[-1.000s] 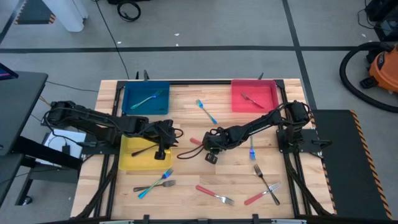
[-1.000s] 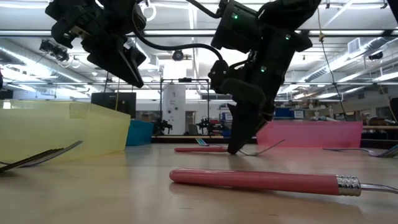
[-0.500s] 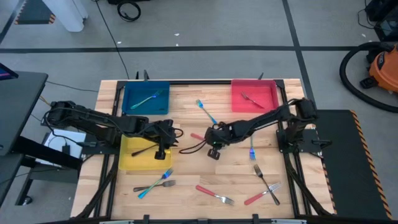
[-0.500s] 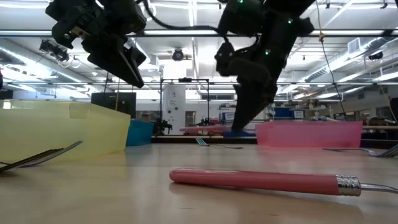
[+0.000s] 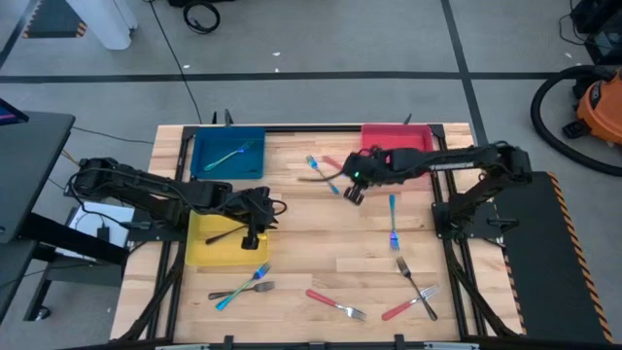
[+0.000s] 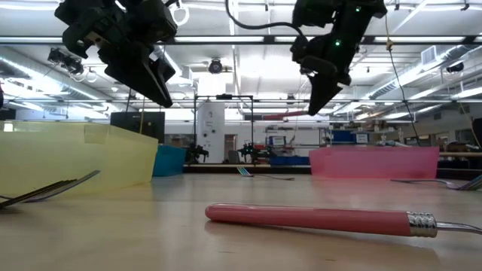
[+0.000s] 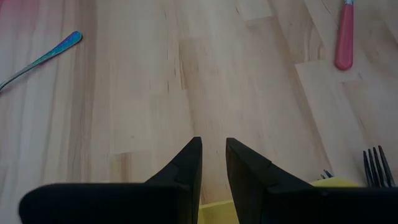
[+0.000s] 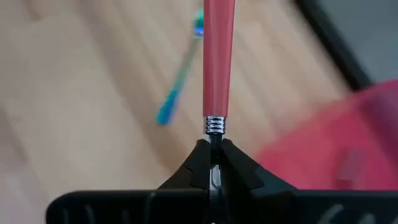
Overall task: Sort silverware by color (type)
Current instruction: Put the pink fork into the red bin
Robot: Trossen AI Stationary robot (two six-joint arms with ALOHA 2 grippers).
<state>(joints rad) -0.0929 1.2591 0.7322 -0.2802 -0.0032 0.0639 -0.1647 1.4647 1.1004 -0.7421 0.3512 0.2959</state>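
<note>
My right gripper [image 5: 354, 185] is shut on a red-handled fork [image 8: 217, 56] and hangs above the table just left of the red tray [image 5: 424, 138]. It also shows raised in the low view [image 6: 316, 102]. The red tray holds one fork [image 5: 394, 156]. My left gripper [image 5: 251, 239] hovers over the yellow tray [image 5: 199, 255], narrowly open and empty [image 7: 213, 155]. A black fork [image 5: 225, 233] lies in that tray. The blue tray [image 5: 199, 146] holds a teal fork [image 5: 229, 156]. My right gripper pinches the fork's metal neck [image 8: 213, 134] between its two fingers, just behind the silver ferrule. The red handle sticks out past the fingertips, in line with the fingers. The fork is lifted clear of the table.
Loose forks lie on the wooden table: a blue one [image 5: 323, 175] near the right gripper, a blue one [image 5: 393, 222] at the right, black ones [image 5: 416, 282], red ones [image 5: 335, 304] [image 5: 403, 310] near the front edge, and a blue and a black one [image 5: 243, 287] at front left.
My right gripper has risen from the table's middle and gone toward the far right, toward the red tray, carrying the red fork. The fork lay on the table and is now lifted clear.
</note>
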